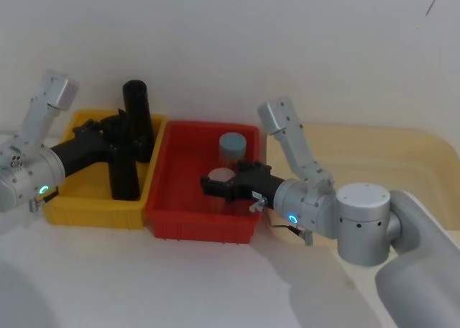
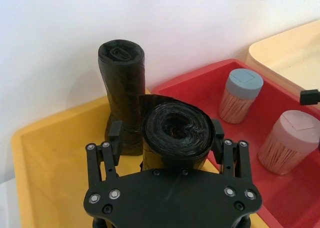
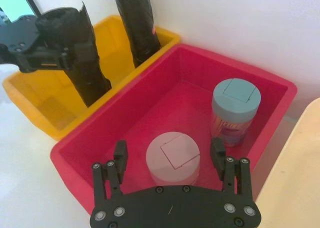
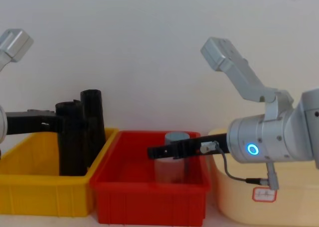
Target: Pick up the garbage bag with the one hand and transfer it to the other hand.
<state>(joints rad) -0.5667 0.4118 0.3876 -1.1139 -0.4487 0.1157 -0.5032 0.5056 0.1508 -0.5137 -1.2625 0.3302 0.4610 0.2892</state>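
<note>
We see the left gripper (image 1: 121, 139), a long black two-finger tool on a silver wrist with a green ring light, reaching in over the yellow plastic bin (image 1: 92, 211). Its fingers are open on both sides of the garbage bag (image 1: 124, 171), a matte black tight roll standing upright. The roll's lower end sits down inside the bin, and we cannot tell whether it touches the floor. Just behind it, a second matte black roll (image 1: 136, 116) leans in the bin's back corner, next to the neighbouring red plastic bin (image 1: 201, 224). The right gripper (image 3: 169, 149), an identical black tool whose silver wrist has a blue ring light, hangs over the red bin. Its fingers are spread wide and hold nothing. It is directly above a pink-lidded cylindrical jar (image 3: 173, 158). A grey-blue-lidded cylindrical jar (image 3: 236, 100) stands near that one, farther back in the same bin.
</note>
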